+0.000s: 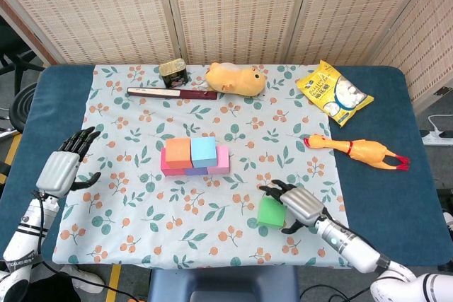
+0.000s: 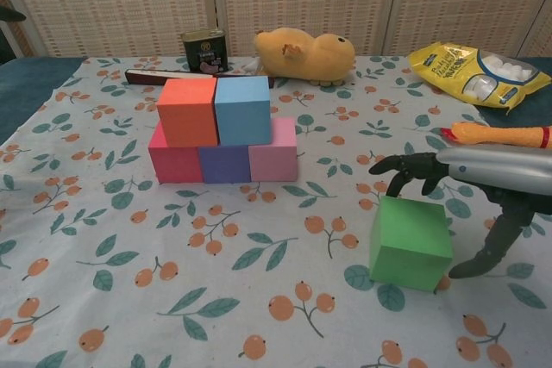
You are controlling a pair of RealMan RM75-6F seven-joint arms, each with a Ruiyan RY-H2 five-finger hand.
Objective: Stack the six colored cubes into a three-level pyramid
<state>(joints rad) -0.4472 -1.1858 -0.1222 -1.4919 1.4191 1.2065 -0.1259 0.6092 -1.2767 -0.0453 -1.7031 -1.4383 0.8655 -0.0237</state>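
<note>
A two-level stack stands mid-cloth: an orange cube [image 2: 187,111] and a blue cube [image 2: 242,109] on a row of red cube [image 2: 173,164], purple cube [image 2: 224,164] and pink cube [image 2: 274,161]. The green cube [image 2: 410,243] sits alone near the front right, also green cube [image 1: 270,211] in the head view. My right hand [image 2: 470,180] hovers low over its right side, fingers [image 2: 405,168] spread above the cube's back edge and thumb down to its right, not closed on it. My left hand [image 1: 64,167] rests spread at the cloth's left edge.
Along the back lie a tin can [image 1: 173,72], a long dark red object [image 1: 172,93] and a yellow plush animal [image 1: 236,79]. A yellow snack bag [image 1: 333,93] and a rubber chicken [image 1: 357,150] lie at the right. The floral cloth [image 1: 141,203] covers the table.
</note>
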